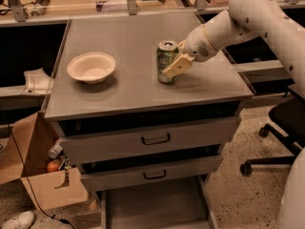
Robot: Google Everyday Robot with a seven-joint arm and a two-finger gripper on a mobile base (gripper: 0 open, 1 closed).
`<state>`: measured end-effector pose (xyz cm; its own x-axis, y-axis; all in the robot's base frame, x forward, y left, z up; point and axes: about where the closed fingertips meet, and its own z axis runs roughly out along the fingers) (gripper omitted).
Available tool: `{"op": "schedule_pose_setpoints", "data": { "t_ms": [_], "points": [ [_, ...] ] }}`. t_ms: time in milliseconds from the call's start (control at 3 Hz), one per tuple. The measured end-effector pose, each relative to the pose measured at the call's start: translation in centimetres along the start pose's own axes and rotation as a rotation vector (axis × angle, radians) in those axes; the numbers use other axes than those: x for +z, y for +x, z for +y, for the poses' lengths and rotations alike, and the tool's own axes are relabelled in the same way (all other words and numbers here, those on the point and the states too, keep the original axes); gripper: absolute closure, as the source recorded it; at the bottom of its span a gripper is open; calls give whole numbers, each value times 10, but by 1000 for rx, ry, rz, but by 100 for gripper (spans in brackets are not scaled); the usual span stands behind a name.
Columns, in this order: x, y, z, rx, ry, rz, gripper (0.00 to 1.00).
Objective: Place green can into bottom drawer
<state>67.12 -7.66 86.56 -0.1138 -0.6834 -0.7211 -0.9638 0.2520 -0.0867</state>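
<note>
The green can (165, 57) stands upright on the grey cabinet top (128, 37), right of centre. My gripper (170, 68) is at the can, reaching in from the right on the white arm (248, 18), and part of it lies across the can's front right side. The can's base rests on the top. The bottom drawer (152, 206) is pulled out at floor level below the cabinet front, and its flat grey floor shows nothing in it.
A cream bowl (91, 67) sits on the left of the cabinet top. Two upper drawers with dark handles (155, 139) stand slightly ajar. A cardboard box (43, 175) stands on the floor at left, an office chair (281, 123) at right.
</note>
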Motion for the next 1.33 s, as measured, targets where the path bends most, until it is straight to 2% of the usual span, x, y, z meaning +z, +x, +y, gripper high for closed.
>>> {"op": "schedule_pose_setpoints", "data": {
  "t_ms": [667, 1000, 1333],
  "points": [
    [-30, -11, 0, 9, 47, -20, 100],
    [-57, -4, 13, 33, 77, -17, 100],
    [-90, 8, 42, 74, 84, -12, 100]
  ]
}}
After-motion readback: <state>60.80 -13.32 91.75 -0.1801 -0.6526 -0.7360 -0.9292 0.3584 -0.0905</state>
